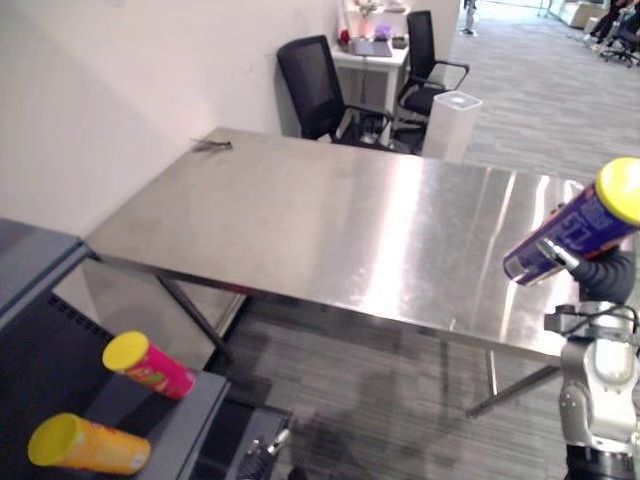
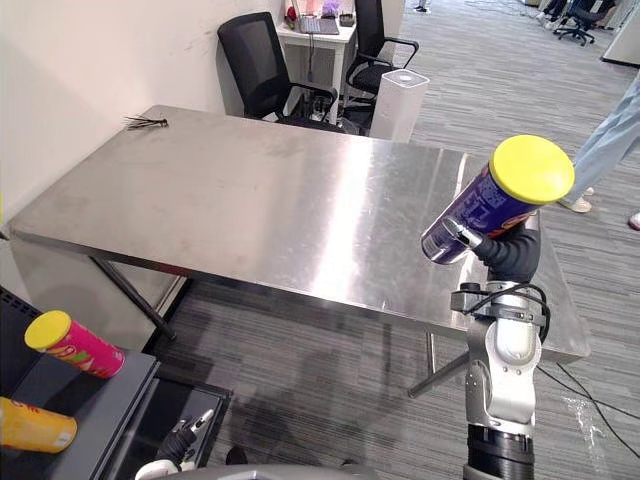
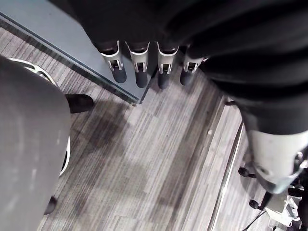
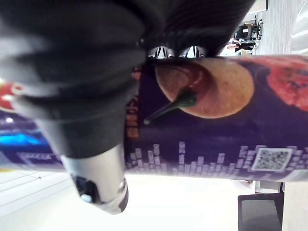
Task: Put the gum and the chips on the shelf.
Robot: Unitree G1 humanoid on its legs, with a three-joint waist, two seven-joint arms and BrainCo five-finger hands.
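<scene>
The purple chips can (image 2: 490, 205), yellow lid uppermost, is held tilted at the right of the frame by the right hand (image 2: 508, 256), with its fingers curled round it. 2 cans, 1 pink can (image 1: 150, 366) and 1 yellow can (image 1: 88, 445), stand upright on the shelf (image 1: 185, 425) at lower left. The left hand (image 3: 140, 72) is held with straight fingers.
</scene>
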